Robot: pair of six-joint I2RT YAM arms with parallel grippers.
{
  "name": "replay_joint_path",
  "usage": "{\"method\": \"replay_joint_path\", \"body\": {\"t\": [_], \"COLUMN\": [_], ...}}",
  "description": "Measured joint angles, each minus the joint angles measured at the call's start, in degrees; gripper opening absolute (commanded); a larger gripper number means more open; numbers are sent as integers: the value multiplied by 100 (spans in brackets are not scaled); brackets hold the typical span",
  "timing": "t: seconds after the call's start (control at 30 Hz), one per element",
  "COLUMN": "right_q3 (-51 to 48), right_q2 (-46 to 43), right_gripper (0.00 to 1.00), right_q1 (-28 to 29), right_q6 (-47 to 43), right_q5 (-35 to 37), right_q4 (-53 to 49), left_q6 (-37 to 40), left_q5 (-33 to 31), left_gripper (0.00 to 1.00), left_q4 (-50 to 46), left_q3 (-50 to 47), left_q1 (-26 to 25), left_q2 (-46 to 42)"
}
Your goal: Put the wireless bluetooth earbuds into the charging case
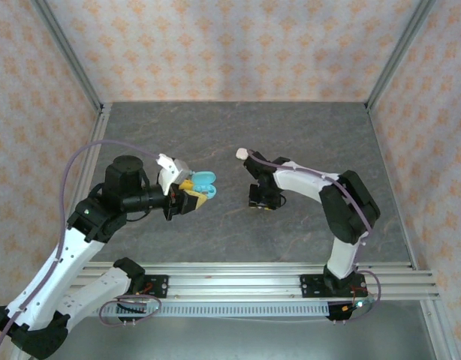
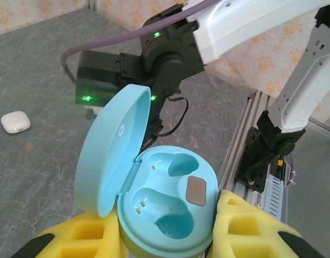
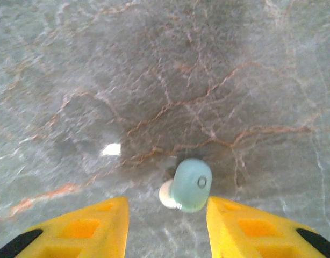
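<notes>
Grey veined tabletop [image 1: 215, 240] lies under both arms. Nearest, the right gripper [image 3: 167, 226] hangs low over it with its yellow fingers [image 3: 95, 226] spread apart. A teal earbud [image 3: 191, 184] lies on the surface at the mouth of that gap, its long axis running away from the wrist and its white ear tip at the near-left end. The left gripper [image 2: 167, 234] is clamped on the base of the teal charging case [image 2: 170, 207], wells facing up, lid [image 2: 114, 145] swung open. Farther off, a white case [image 2: 15, 121] rests closed on the table, before patterned walls [image 1: 230, 45].
</notes>
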Motion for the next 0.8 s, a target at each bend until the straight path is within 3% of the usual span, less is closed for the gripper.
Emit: {"method": "replay_joint_path", "body": {"t": [0.3, 0.8], "right_q3": [-411, -1281], "right_q2": [-713, -824], "right_gripper": [35, 29], "right_q1": [-304, -498], "right_q6": [-4, 452], "right_q5": [-127, -168], "right_q4": [225, 1276], "left_q6": [-114, -192], "left_q5": [103, 177], "left_gripper": [19, 19], "left_q4": [155, 363], "left_q3": [-35, -98], "left_q1": [0, 0], "left_q2": [96, 203]}}
